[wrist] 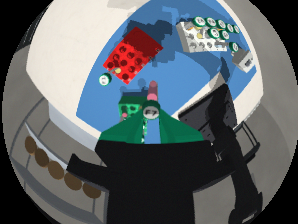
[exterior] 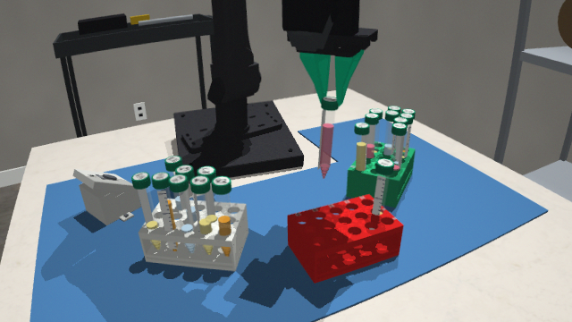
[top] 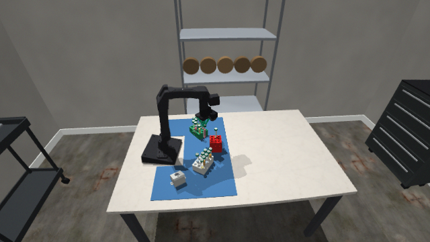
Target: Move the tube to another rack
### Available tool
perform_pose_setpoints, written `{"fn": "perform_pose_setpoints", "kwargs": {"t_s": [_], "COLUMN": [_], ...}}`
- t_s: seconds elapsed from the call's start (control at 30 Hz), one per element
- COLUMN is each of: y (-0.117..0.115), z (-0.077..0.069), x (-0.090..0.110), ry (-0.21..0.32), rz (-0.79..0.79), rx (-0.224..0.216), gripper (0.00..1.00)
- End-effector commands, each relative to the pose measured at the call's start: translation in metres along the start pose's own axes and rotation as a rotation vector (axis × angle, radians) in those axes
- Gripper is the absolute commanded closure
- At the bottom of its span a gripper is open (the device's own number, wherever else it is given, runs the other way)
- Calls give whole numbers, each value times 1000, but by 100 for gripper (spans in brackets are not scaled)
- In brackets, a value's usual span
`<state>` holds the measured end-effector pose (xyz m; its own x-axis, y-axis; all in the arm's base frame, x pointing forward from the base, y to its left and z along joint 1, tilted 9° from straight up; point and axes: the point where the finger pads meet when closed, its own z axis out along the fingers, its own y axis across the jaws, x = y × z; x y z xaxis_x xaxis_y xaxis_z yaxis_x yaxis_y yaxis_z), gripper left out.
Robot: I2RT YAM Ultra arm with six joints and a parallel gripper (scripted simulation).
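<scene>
Green fingers (exterior: 330, 102) pinch the pink-filled tube (exterior: 326, 143) by its cap, hanging upright below.

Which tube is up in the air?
The pink-filled, green-capped tube, held by its cap in the green fingers; all other tubes stand in racks.

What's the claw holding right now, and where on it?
The claw is shut on the pink-filled 15 mL tube, pinched at its green cap end; the tube hangs upright in the air, beside the green rack.
</scene>
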<state>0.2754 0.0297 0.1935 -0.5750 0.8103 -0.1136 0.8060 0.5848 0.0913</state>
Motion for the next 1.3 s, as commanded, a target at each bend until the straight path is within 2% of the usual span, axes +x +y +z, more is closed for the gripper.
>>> {"fn": "perform_pose_setpoints", "kwargs": {"t_s": [0.0,0.23,0.73,0.8,1.27], "y": [-5,-19,-21,-21,-65], "z": [-7,-7,-7,-7,-6], "x": [-6,-16,-18,-18,-34], "ry": [-15,-16,-10,-10,-11], "rz": [-23,-23,477,477,490], "rx": [-23,-22,-25,-25,-24], "gripper": [100,100,100,100,100]}}
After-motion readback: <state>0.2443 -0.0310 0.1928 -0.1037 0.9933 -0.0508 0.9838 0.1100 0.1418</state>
